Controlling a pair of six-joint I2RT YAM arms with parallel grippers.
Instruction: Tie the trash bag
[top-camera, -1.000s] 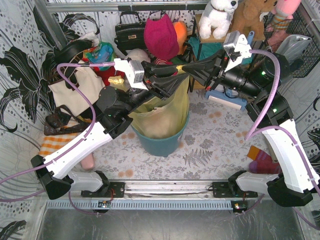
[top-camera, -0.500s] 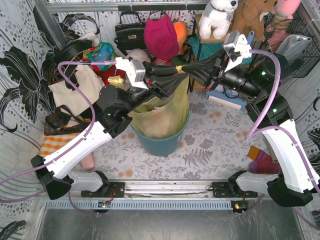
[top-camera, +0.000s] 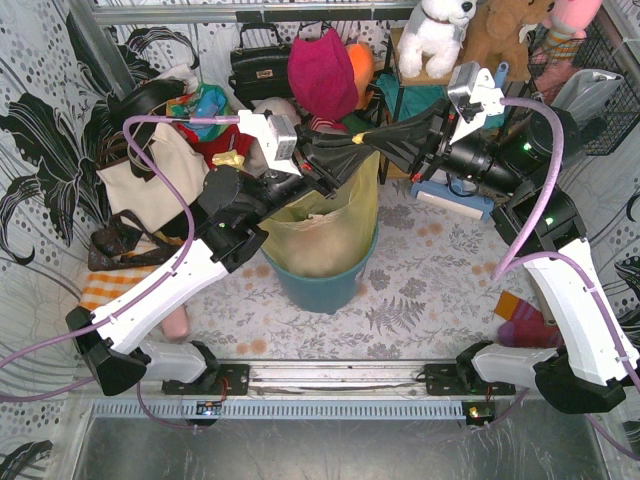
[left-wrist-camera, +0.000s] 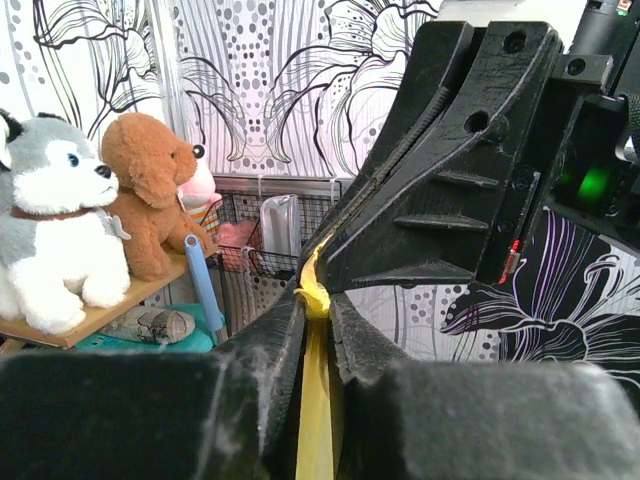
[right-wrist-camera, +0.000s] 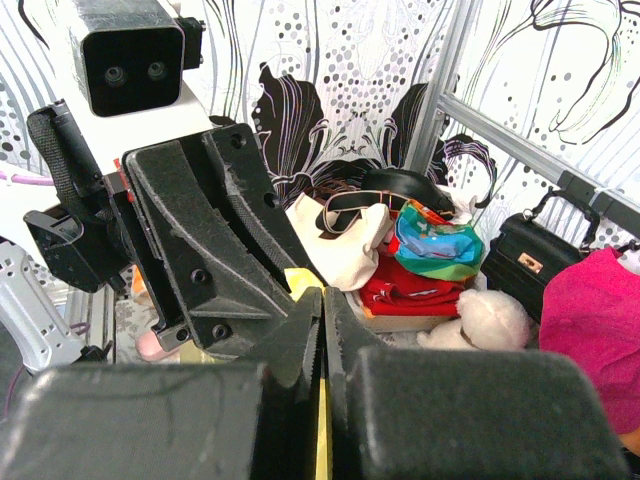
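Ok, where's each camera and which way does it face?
Top external: above, behind the bases, looking down on the trash bag in the teal bin; both arms show.
Left wrist: faces right hand and plush dogs; own fingers show.
Right wrist: faces left hand and cream tote; own fingers show.
Both wrists share the bag's yellow neck.

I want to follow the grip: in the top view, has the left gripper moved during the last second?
Yes. The left gripper shifted right and slightly up in the image, judged against the black handbag.
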